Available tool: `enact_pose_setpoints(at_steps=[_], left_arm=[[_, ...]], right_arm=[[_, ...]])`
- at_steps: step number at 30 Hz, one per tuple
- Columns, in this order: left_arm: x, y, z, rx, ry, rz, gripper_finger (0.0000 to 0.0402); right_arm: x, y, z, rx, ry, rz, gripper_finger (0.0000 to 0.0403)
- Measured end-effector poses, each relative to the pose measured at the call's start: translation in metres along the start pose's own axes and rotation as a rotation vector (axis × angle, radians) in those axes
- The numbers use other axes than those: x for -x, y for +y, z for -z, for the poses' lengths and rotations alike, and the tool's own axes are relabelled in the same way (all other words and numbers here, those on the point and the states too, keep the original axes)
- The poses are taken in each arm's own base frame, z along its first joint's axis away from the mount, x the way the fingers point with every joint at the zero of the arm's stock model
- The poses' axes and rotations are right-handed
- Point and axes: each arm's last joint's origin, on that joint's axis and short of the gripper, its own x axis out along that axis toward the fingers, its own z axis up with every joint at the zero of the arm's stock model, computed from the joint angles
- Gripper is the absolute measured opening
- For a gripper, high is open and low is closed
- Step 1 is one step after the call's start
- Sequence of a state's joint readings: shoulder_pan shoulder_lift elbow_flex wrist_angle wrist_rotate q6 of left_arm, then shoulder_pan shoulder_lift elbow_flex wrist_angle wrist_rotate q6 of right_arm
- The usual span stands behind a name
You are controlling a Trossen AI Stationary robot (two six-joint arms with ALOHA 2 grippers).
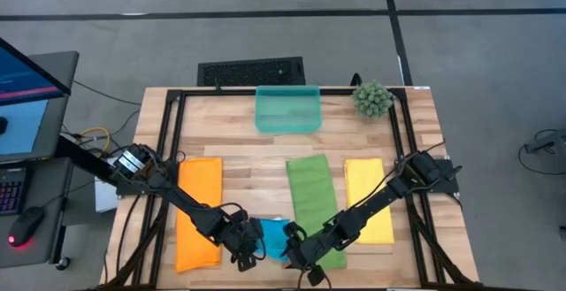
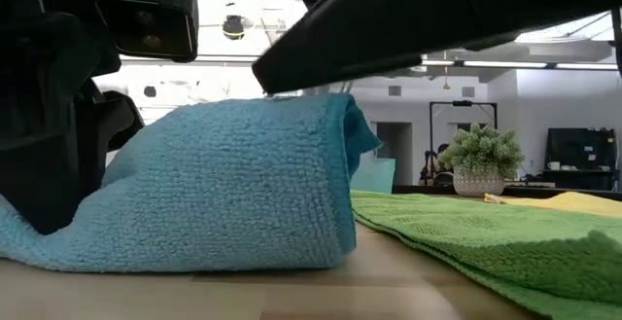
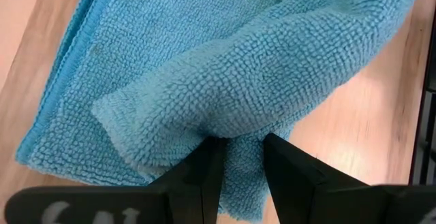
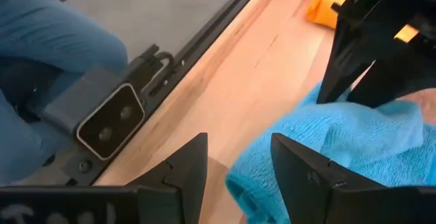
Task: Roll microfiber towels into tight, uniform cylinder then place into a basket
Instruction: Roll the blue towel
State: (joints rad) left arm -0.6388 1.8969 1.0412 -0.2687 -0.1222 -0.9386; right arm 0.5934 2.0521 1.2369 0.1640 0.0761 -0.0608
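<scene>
The bright blue towel lies bunched and partly rolled at the table's near edge, its bulk resting on the wood. My left gripper is at its left end, shut on a raised fold. My right gripper stands half open at the towel's right end. In the right wrist view, the towel's edge reaches into the gap between its fingers. The orange, green and yellow towels lie flat. The teal basket stands at the far edge. My left gripper pinches a raised fold of the blue towel between its two fingers, which slant steeply down onto it. The fold holds more than one layer. The rest of the towel spreads slack on the table beyond the fingers. Whether my right gripper touches the towel's edge, I cannot tell.
A spiky green plant ball sits at the far right, beside the basket. A black frame runs round the tabletop. Bare wood shows between the basket and the flat towels. A monitor and keyboard stand off the table's left side.
</scene>
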Motion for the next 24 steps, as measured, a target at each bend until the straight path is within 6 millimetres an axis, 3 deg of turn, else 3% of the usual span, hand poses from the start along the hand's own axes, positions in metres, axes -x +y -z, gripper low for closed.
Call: enact_pose_setpoints(at_steps=[7,14,24], left_arm=[[0.000,0.000,0.000,-0.007,0.004,0.004,0.0097],[0.000,-0.001,0.001,-0.060,0.001,0.010,0.0097],[0.000,-0.003,0.002,-0.114,-0.015,0.008,0.0098]], right_arm=[[-0.022,-0.015,0.024,-0.116,0.066,0.038,0.0185],[-0.026,-0.039,0.033,-0.355,0.092,0.078,0.0185],[-0.026,-0.040,0.035,-0.388,0.112,0.080,0.0185]])
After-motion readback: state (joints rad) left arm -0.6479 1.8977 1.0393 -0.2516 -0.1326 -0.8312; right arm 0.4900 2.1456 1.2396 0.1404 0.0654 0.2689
